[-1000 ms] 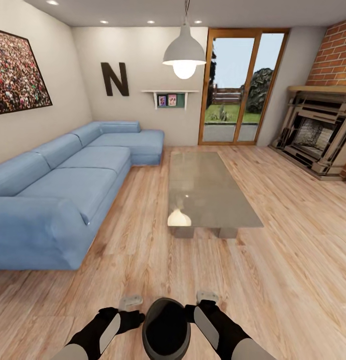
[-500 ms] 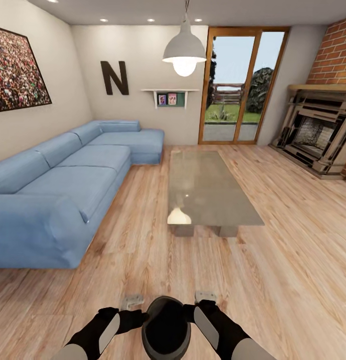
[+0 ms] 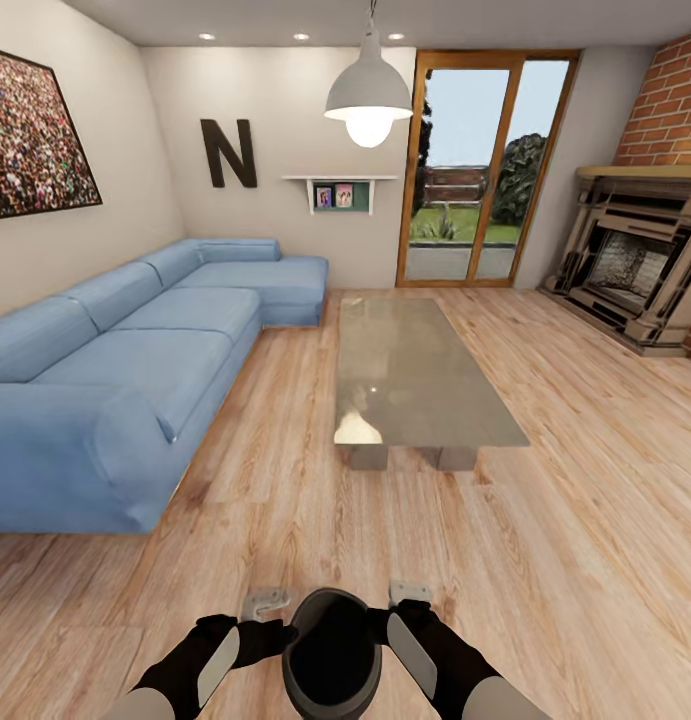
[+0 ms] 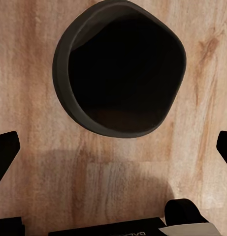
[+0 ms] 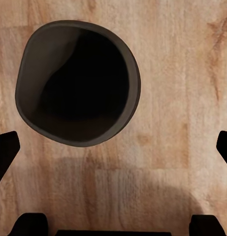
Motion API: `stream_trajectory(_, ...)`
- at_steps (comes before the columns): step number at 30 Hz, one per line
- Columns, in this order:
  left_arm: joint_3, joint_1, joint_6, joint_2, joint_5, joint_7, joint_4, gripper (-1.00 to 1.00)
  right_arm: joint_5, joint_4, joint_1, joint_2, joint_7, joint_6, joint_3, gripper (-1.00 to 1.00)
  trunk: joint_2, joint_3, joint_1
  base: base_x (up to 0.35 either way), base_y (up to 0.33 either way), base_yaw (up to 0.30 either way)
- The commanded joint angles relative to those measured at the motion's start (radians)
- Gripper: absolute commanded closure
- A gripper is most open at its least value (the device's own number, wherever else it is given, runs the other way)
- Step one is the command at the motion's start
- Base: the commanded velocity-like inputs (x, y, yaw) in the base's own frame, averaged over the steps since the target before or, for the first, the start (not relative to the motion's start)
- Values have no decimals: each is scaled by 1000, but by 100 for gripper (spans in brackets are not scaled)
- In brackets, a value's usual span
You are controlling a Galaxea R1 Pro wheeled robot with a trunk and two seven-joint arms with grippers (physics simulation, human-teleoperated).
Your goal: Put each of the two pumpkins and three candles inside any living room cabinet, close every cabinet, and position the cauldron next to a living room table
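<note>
The black cauldron (image 3: 332,655) sits low at the bottom centre of the head view, between my two forearms, which flank its sides closely. Its dark wide mouth (image 4: 123,73) faces the left wrist camera over the plank floor, and likewise the right wrist camera (image 5: 79,81). My left gripper (image 4: 113,147) is open, fingertips spread wide with nothing between them. My right gripper (image 5: 113,147) is open in the same way. The long low table (image 3: 415,370) with its glossy top stands ahead, a stretch of floor away. The pumpkins, candles and cabinet are out of view.
A big blue corner sofa (image 3: 135,360) runs along the left. A brick fireplace (image 3: 635,270) stands at the right, wood-framed glass doors (image 3: 475,170) at the back, and a pendant lamp (image 3: 368,95) hangs over the table. Plank floor lies on both sides of the table.
The whole view has crept slightly forward toward the table, so the camera moved. The cauldron keeps its place between my arms and both grippers stay open.
</note>
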State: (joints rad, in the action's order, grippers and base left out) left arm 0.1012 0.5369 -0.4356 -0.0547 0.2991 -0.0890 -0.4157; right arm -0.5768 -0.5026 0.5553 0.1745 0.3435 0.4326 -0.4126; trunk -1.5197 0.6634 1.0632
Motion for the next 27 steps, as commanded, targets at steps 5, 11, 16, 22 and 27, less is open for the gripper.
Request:
stream_trajectory(5, 0, 0, -1, 0, 0, 0, 0, -100, 0, 1, 0, 0, 0, 0, 0, -100, -35, 16, 19, 0, 0, 0)
stream_trajectory(11, 0, 0, -1, 0, 0, 0, 0, -100, 0, 0, 0, 0, -1, 0, 0, -100, -77, 35, 42, 0, 0, 0)
stream_trajectory(16, 0, 0, -2, 0, 0, 0, 0, -100, 0, 1, 0, 0, -1, 0, 0, -100, -112, 50, 61, 0, 0, 0)
stream_trajectory(22, 0, 0, -2, 0, 0, 0, 0, -100, 0, 1, 0, 0, -1, 0, 0, -100, -154, 69, 84, 0, 0, 0)
stream_trajectory(27, 0, 0, -1, 0, 0, 0, 0, -100, 0, 0, 0, 0, -1, 0, 0, -100, -189, 85, 104, 0, 0, 0)
